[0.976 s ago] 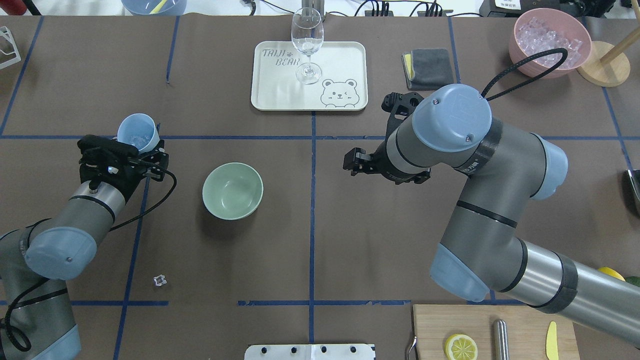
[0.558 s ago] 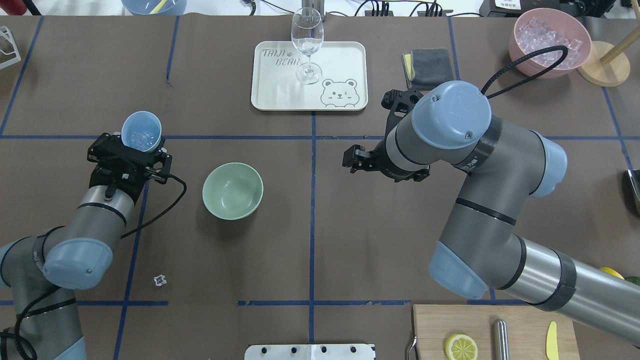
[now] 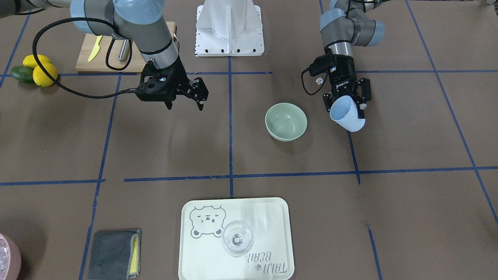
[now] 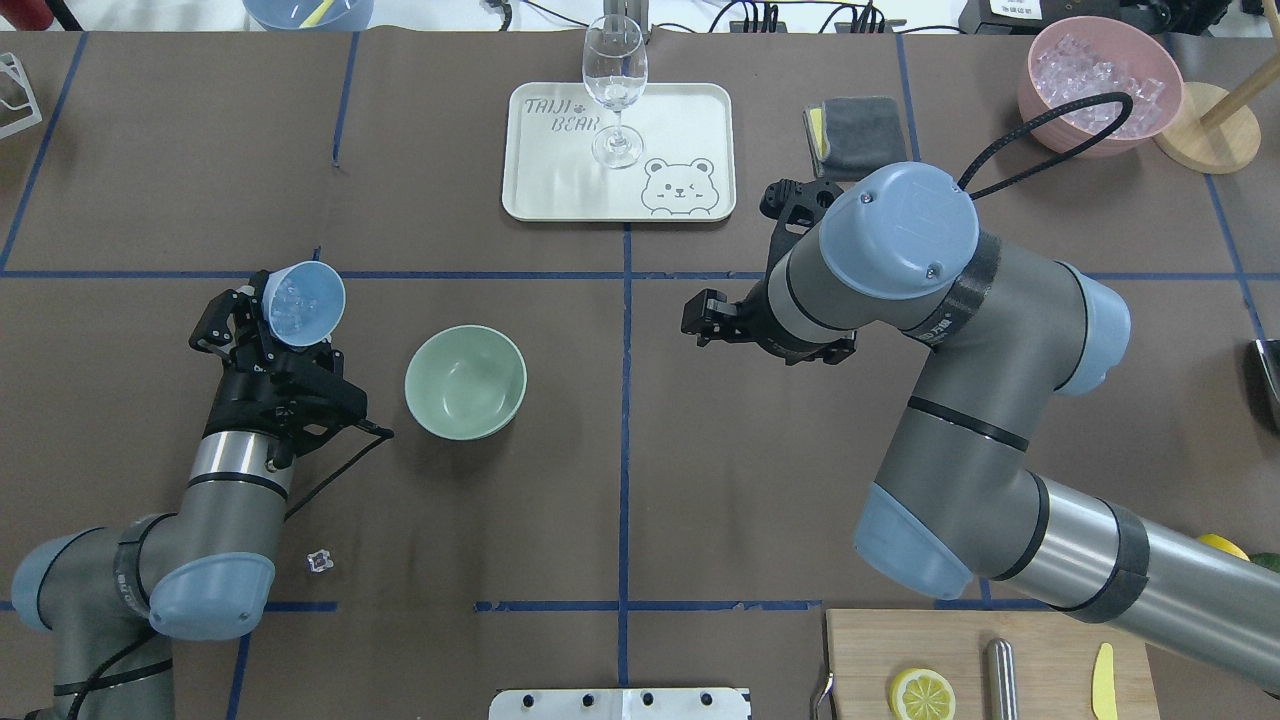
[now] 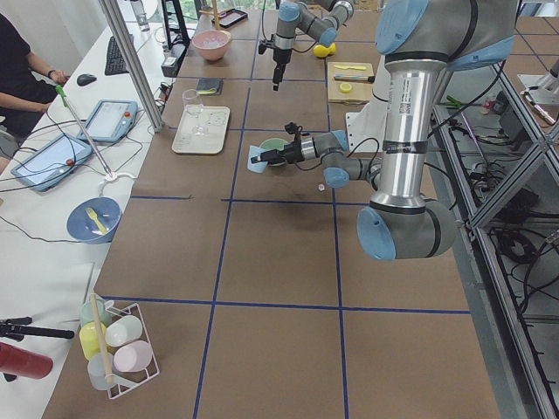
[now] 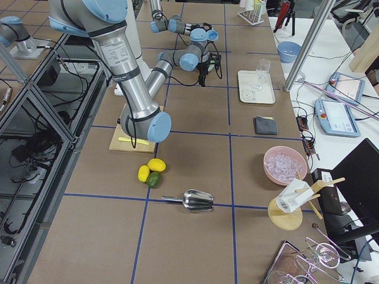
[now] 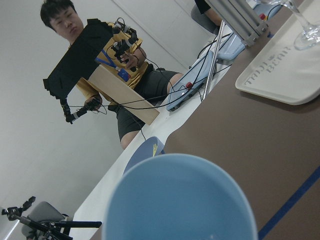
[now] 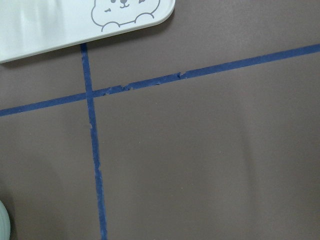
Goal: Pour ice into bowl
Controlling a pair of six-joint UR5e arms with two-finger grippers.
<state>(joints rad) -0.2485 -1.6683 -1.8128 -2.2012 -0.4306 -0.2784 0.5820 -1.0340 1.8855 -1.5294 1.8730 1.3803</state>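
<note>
Just changed: cup [image 4: 303, 297] is swung nearer the bowl [image 4: 465, 382] and tipped by the left gripper [image 4: 270, 335] — pouring is judged imminent.
Contents: ice [image 4: 297, 302], small glassy cubes, is seen clustered inside the cup; none in the bowl.
Jaws: left clamped on the cup; right gripper [image 4: 696, 322] spread, empty.
Bowl: sage-green, matte — just beside the cup.

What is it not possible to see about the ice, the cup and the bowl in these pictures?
Front-facing view: the ice is hidden by the cup wall.
Left wrist view: the ice lies below the bottom edge.
Overhead view: the cubes are too small to count.
Right wrist view: the bowl is cut to a sliver at the left edge.
</note>
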